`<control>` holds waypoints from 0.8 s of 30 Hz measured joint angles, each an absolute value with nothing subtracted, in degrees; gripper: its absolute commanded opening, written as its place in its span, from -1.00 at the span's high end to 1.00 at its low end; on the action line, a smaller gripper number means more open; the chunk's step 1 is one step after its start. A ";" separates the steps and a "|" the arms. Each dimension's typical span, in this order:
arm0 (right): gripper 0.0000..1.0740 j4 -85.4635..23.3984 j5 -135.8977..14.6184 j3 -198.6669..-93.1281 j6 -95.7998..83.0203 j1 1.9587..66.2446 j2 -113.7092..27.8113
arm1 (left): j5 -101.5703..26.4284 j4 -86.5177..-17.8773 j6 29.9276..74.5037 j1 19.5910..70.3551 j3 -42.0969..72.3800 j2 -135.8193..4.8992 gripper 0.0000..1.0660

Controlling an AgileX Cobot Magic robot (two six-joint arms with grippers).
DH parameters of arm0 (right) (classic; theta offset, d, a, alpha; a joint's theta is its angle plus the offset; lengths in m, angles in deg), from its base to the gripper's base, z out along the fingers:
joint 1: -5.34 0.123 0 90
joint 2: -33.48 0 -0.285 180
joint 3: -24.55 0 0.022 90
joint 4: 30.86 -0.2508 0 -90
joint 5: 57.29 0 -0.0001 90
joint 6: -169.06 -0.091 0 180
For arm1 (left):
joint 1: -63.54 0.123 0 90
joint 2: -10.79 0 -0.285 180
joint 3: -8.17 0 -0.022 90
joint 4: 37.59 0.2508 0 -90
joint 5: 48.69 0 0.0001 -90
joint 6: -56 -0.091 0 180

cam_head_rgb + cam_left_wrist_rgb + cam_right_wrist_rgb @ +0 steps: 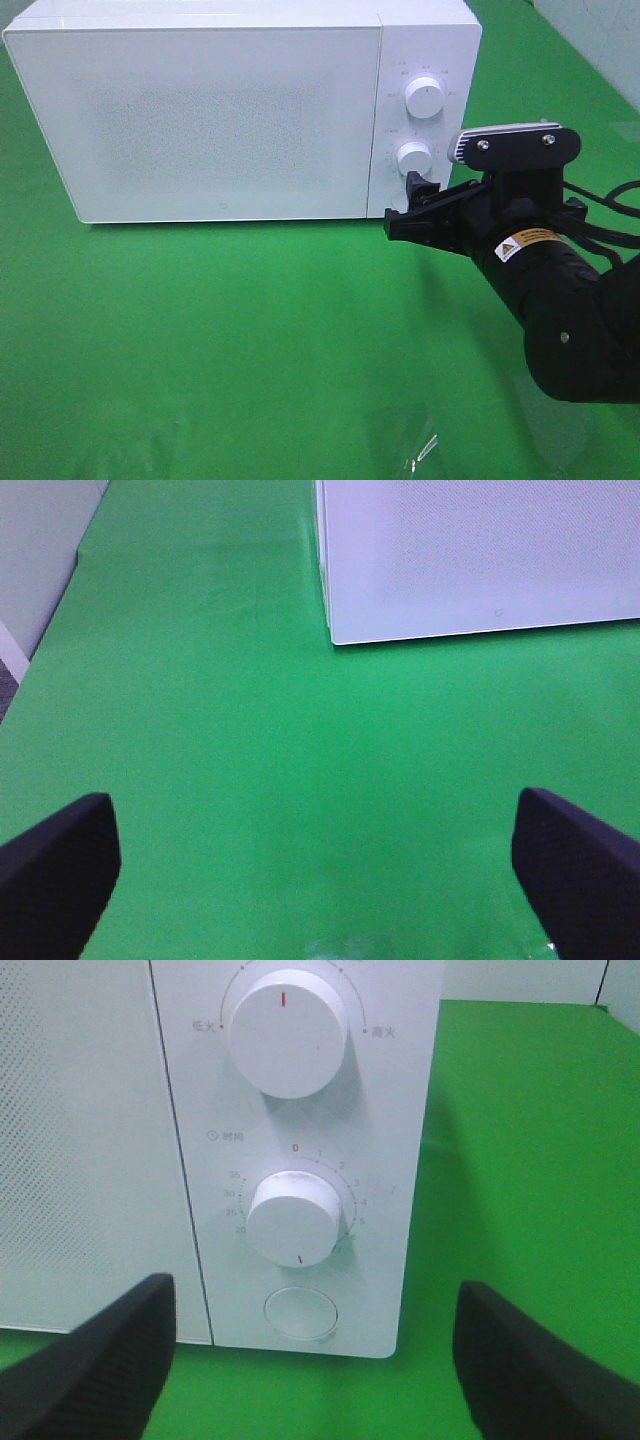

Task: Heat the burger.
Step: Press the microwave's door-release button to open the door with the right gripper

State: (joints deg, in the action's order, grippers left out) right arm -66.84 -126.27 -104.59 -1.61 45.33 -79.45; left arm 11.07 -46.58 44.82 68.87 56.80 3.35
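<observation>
Cannot see the burger anywhere; maybe behind the shut microwave door [200,110]. Would likely feel soft, light, easy to squash: better to pinch gently at the bun sides. Shows right gripper [312,1295] apart, empty, facing the timer knob [294,1218]; left gripper [312,805] apart, empty.

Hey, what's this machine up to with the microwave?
The right gripper hangs open in front of the white microwave, at its lower knob, the timer dial, without gripping it. The door is shut, so nothing inside shows. The left gripper sits open over the green table, holding nothing.
</observation>
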 measured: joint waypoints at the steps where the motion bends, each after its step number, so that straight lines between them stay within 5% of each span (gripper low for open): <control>1: -0.34 -66.84 -126.27 -104.59 -4.24 45.33 -79.45 | 11.07 -46.58 44.82 68.87 56.80 3.35 -0.87; 8: -0.12 -66.84 -126.33 -104.59 -19.54 45.33 -79.45 | 11.07 -46.58 44.82 68.87 56.80 3.35 -0.87; 14: 0.44 -66.84 -126.33 -104.59 -53.92 45.33 -79.45 | 11.07 -46.58 44.82 68.87 56.80 3.35 -0.87; 24: 0.91 -65.58 -126.33 -104.59 -78.44 45.33 -79.45 | 11.07 -46.58 44.82 68.87 56.80 3.35 -0.87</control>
State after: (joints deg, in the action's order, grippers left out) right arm -65.58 -126.33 -104.59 -78.44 45.33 -79.45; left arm 11.07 -46.58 44.82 68.87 56.80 3.35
